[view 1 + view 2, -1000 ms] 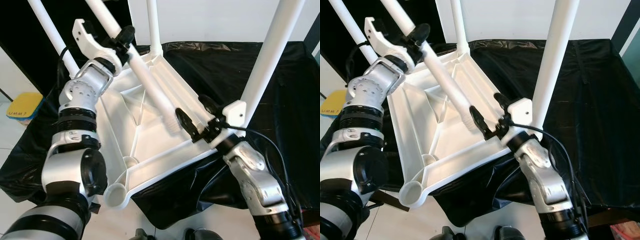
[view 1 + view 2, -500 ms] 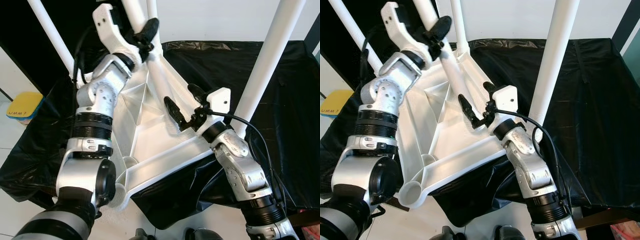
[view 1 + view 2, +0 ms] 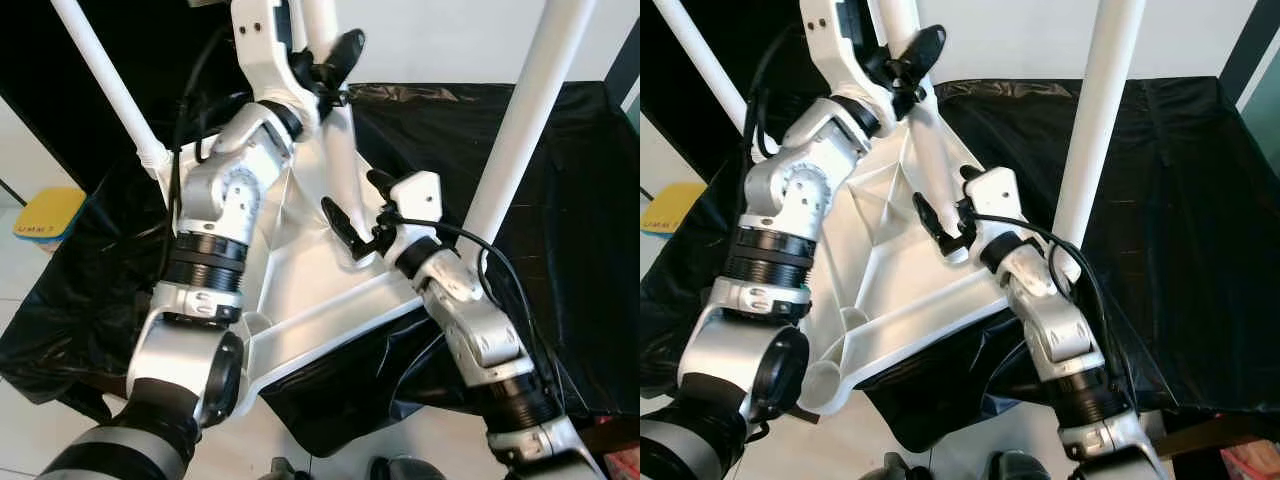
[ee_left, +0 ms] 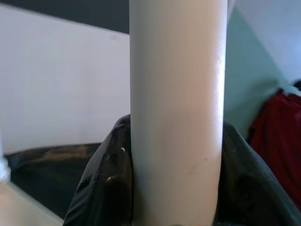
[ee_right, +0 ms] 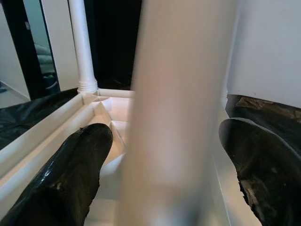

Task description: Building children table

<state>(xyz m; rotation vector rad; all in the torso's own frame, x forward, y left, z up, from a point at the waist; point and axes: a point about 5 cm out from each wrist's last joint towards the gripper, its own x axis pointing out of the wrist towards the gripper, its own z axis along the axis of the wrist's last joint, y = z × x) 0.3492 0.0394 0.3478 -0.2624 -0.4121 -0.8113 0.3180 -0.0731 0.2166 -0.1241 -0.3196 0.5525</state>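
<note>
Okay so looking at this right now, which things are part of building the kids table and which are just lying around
Part of the job:
- upturned white tabletop
- loose white leg, held by left gripper, right gripper around its lower end
- fitted legs

Just lying about:
- black sheet under the tabletop
- yellow object on the floor

The white plastic children's table (image 3: 300,290) lay upside down, three legs fitted upright; a loose white leg (image 3: 335,170) stood steeply over its underside.

Loose table leg (image 3: 340,150) now stands steeper, raised by left gripper (image 3: 325,70); right gripper (image 3: 362,215) has shifted inward around its lower end.
</note>
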